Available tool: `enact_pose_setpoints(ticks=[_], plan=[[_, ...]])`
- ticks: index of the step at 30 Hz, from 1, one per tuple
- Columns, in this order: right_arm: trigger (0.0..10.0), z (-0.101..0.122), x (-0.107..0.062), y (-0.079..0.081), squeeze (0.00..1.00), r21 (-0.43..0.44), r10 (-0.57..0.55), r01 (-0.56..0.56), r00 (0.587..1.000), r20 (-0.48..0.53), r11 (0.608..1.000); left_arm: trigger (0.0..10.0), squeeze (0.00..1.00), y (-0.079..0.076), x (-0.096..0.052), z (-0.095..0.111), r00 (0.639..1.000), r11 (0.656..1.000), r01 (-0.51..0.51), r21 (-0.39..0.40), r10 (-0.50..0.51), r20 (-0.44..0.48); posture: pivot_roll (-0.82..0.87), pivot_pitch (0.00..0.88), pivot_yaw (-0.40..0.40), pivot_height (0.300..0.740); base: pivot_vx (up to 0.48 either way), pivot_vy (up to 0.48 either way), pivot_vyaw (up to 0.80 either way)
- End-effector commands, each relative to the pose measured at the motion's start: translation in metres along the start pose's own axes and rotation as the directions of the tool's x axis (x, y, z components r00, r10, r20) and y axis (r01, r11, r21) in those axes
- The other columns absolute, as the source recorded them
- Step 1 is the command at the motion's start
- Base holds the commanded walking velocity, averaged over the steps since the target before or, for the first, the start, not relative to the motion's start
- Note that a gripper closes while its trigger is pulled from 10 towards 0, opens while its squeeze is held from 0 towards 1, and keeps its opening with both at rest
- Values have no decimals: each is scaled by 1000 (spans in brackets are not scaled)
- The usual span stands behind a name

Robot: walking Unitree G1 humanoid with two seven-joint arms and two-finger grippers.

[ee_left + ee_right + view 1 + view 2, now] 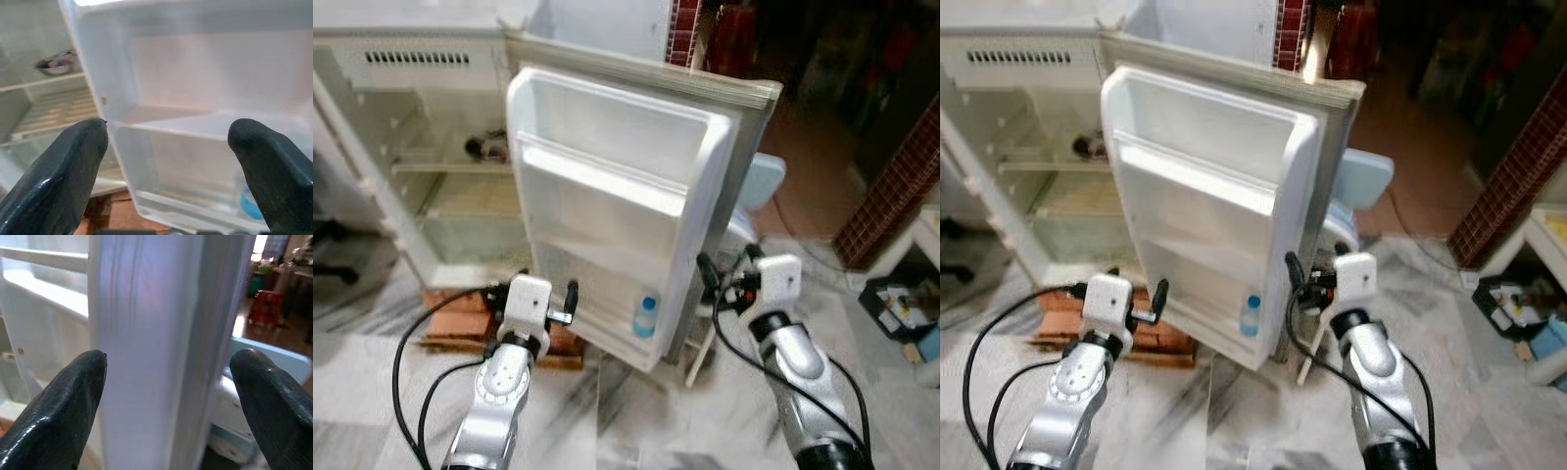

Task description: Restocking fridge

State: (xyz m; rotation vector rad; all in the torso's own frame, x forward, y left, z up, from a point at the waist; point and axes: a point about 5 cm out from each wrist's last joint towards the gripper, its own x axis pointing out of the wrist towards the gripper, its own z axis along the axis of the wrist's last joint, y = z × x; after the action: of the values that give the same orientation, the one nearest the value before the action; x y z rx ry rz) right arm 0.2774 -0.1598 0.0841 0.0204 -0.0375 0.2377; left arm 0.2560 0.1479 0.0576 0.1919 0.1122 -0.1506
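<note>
So far only one bottle (646, 316) is stocked in the door (607, 196); both claws, left (530, 297) and right (729, 269), are held wide, empty.

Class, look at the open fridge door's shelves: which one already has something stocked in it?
The bottom door shelf: a water bottle with a blue cap stands at its right end. The two shelves above it hold nothing.

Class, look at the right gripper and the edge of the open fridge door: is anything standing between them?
Nothing visible. The right gripper is open, and the free edge of the fridge door lies straight ahead between its fingers. The left gripper is open too, facing the door's inner shelves, where a bottle stands.
</note>
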Motion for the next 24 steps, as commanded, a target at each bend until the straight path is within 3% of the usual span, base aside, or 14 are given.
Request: enact_pose_setpoints(ticks=[1, 8, 14, 24], plan=[[10000, -1, 2, 4, 0, 9, 13, -13, 1000, -2, 1000, 10000, 0, 4, -1, -3, 1000, 1000, -15, 5, 15, -16, 11, 0, -24, 740, 0, -480, 0], [10000, -2, 3, 0, 0, -1, 23, -23, 1000, -2, 1000, 10000, 0, 1, -9, -7, 999, 999, -34, 2, 34, -26, 14, 0, -27, 740, 0, -76, 0], [10000, -1, 8, -3, 0, -45, 15, -15, 1000, -3, 999, 10000, 0, -5, -12, -14, 997, 1000, -8, 27, 9, -70, 28, 0, -31, 740, 0, 0, 800], [10000, 3, 16, -8, 0, -92, -16, 17, 1000, 8, 996, 10000, 0, 3, -13, -16, 996, 999, -5, 52, 10, -84, 32, 0, -39, 740, 0, 0, 584]])
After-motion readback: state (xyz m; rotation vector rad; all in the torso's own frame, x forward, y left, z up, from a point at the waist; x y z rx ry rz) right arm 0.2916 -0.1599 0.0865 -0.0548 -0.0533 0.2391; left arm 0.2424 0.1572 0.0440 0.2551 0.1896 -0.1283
